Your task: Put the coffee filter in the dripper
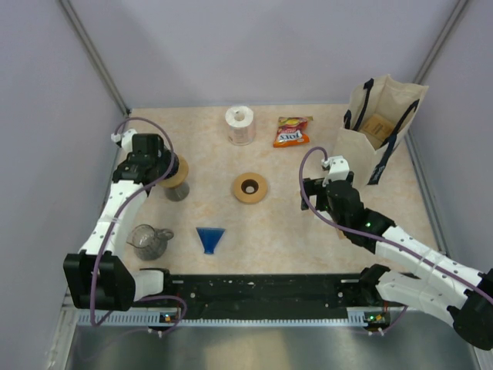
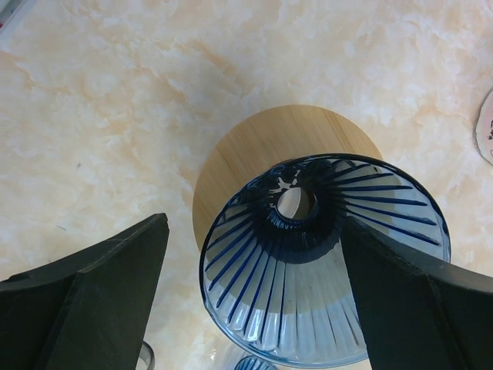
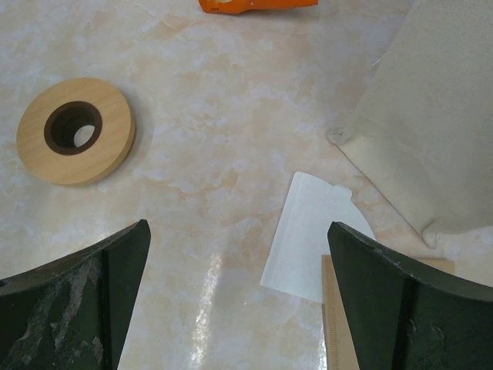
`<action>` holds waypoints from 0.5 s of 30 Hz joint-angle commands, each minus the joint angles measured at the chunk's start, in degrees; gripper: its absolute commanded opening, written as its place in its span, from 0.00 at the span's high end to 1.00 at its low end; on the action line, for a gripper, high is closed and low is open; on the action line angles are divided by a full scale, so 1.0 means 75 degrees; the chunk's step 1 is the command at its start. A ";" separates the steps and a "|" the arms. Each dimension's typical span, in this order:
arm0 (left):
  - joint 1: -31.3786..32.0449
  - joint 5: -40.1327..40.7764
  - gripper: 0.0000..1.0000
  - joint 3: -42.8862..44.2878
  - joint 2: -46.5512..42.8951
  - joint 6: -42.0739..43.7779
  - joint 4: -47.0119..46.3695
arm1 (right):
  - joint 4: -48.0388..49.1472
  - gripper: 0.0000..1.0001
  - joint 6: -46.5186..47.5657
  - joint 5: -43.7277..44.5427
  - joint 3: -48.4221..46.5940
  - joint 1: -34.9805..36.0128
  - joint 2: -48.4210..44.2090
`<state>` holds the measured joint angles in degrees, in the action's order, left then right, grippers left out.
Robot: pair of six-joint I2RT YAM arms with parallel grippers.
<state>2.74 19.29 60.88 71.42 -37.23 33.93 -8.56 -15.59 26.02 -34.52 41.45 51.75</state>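
I am hovering my right pincer [image 3: 237, 225] with its fingers spread wide and nothing between them, over the coffee filter [image 3: 304, 231]. The filter is lying flat on the table [image 3: 216, 77] toward the right edge, just beside the foot of the cloth bag [image 3: 431, 116]. I am judging it as thin paper: almost weightless, limp, easy to crease, and hard to pinch because it is hugging the surface. A tan strip [image 3: 339, 324] is overlapping its near corner, though I cannot tell which one is lying on top. I am favouring the free side edge facing the table's middle, or the small tab at its far end, since the bag is crowding the other side.

My left pincer [image 2: 254, 220] is also spread, with the dripper [image 2: 323, 293] between its fingers near the left edge. I cannot tell whether either finger is touching it, or whether it is standing upright or tipped against its wooden disc [image 2: 262, 146]. It is ribbed blue glass, so I am treating it as stiff, slick and breakable.

Open room is lying toward the middle of the table. The wooden ring [image 3: 75, 129] is sitting there, so a carry toward the left edge is wanting height over it.
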 commanded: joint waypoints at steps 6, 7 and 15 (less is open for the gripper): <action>0.0009 0.0452 0.01 0.0647 -0.0019 0.0218 -0.0142 | 0.0215 0.01 -0.0007 0.0140 -0.0131 -0.0043 -0.0138; 0.0009 0.0440 0.01 0.0706 0.0040 0.0253 -0.0165 | 0.0192 0.01 -0.0030 0.0152 -0.0131 -0.0043 -0.0161; 0.0009 0.0205 0.01 0.1140 0.0322 0.0441 -0.0048 | 0.0110 0.01 -0.0018 0.0257 -0.0084 -0.0043 -0.0337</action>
<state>2.72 21.34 66.41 73.56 -35.48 34.39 -8.60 -15.62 26.35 -34.50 41.45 51.03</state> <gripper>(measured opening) 0.986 0.988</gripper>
